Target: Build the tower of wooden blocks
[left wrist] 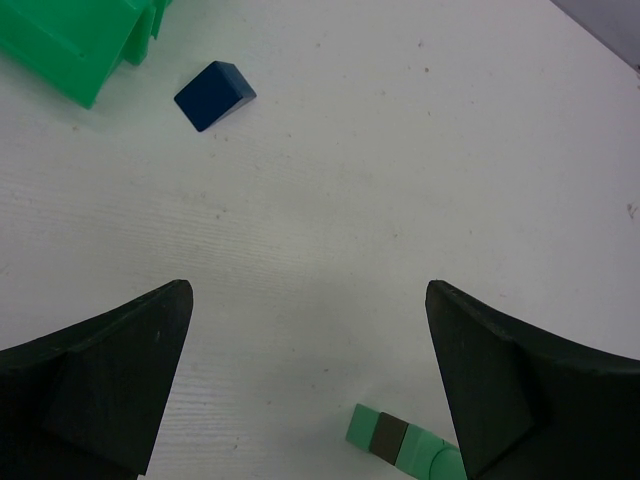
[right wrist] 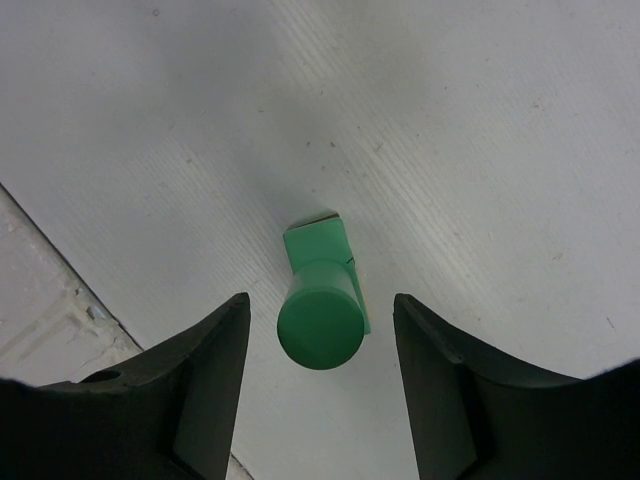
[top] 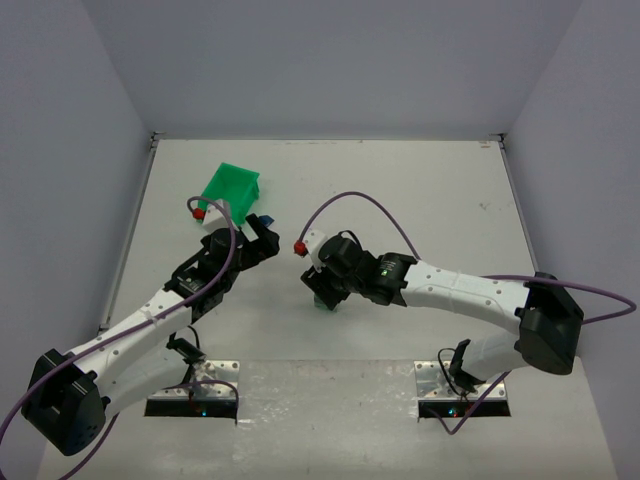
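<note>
**Right gripper (right wrist: 320,300) open over the wood block tower (right wrist: 320,322)**

Right gripper jaws stood apart, one on each side of the tower's green cylinder, with a visible gap on both sides and no contact. The cylinder stood upright on a pale green block. The tower sat on the table (top: 420,180) near the middle, slightly toward the left and near edges.

Left gripper (left wrist: 308,290) was fully open and held nothing. It hung over bare surface between the tower and the green bin (top: 230,188). In the left wrist view, the tower appeared low in the frame, beside the right-hand finger.

The blue wedge block (left wrist: 214,94) lay on the surface, apart from the tower, just beside the bin. The bin stood toward the far-left corner.
</note>
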### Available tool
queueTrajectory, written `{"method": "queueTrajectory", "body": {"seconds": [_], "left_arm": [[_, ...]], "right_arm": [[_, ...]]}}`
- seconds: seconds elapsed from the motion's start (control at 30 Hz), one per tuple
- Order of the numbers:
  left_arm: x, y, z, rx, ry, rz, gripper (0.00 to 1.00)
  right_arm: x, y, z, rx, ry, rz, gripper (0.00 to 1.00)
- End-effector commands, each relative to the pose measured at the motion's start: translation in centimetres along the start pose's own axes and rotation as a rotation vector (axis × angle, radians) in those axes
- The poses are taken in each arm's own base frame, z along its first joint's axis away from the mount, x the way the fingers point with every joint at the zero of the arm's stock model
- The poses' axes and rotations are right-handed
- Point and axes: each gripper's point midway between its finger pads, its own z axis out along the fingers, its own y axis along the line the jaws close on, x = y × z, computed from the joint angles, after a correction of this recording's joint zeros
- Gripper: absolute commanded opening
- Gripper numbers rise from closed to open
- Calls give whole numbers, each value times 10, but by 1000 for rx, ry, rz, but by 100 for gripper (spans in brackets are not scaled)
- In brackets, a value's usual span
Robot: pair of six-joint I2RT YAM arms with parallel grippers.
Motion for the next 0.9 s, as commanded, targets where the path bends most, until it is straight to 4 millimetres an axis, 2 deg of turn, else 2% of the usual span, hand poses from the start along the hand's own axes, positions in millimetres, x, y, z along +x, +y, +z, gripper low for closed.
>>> {"method": "queueTrajectory", "body": {"seconds": [0.0, 0.23, 0.87], "left_arm": [[-12, -11, 1, 36, -33, -3, 100], [-12, -11, 1, 38, -30, 0, 100], [-12, -13, 0, 48, -27, 5, 100]], "right_arm": [[-25, -1, -8, 13, -67, 1, 60], [-9, -7, -14, 31, -25, -41, 67], [-4, -14, -9, 74, 3, -59, 67]]}}
